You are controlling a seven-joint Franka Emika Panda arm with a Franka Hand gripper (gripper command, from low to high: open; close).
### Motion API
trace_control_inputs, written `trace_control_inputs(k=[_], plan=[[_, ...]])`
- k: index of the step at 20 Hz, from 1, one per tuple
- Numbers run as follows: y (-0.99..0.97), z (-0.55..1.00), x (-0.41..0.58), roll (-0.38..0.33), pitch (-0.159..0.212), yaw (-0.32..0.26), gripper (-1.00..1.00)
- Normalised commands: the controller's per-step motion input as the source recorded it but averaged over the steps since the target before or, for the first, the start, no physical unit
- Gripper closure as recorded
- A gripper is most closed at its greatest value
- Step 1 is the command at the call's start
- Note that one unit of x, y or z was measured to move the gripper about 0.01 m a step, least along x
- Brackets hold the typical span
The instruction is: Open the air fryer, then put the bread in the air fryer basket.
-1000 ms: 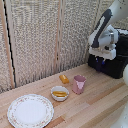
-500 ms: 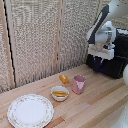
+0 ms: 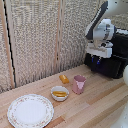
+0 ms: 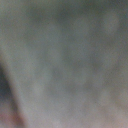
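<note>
The black air fryer (image 3: 116, 59) stands at the exterior view's right, on the back of the wooden table. My gripper (image 3: 97, 60) hangs from its white boxy end right in front of the fryer's lower front. The dark fingers are small and blurred, so their gap cannot be read. The air fryer handle and basket front are hidden behind the gripper. The bread (image 3: 64, 78), a small orange-brown chunk, lies on the table to the left of a pink cup (image 3: 79, 84). The wrist view is only grey blur.
A small bowl (image 3: 60, 93) holding a paler yellow food piece sits next to the cup. A patterned white plate (image 3: 30, 111) lies near the front at the exterior view's left. A slatted screen (image 3: 40, 35) backs the table.
The arm has shifted slightly up and toward the exterior view's left, staying at the fryer's front. The bread, cup, bowl and plate have not moved.
</note>
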Motion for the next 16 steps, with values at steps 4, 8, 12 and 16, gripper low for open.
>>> trace_control_inputs(k=[4, 8, 12, 16], plan=[[0.64, 0.52, -0.204, 0.014, -0.057, -0.123, 1.00], [0.75, 0.18, -0.304, -0.030, -0.033, -0.066, 1.00], [0.77, 0.12, -0.239, -0.050, -0.095, -0.043, 1.00], [0.79, 0.20, -0.220, -0.028, -0.097, -0.044, 1.00]])
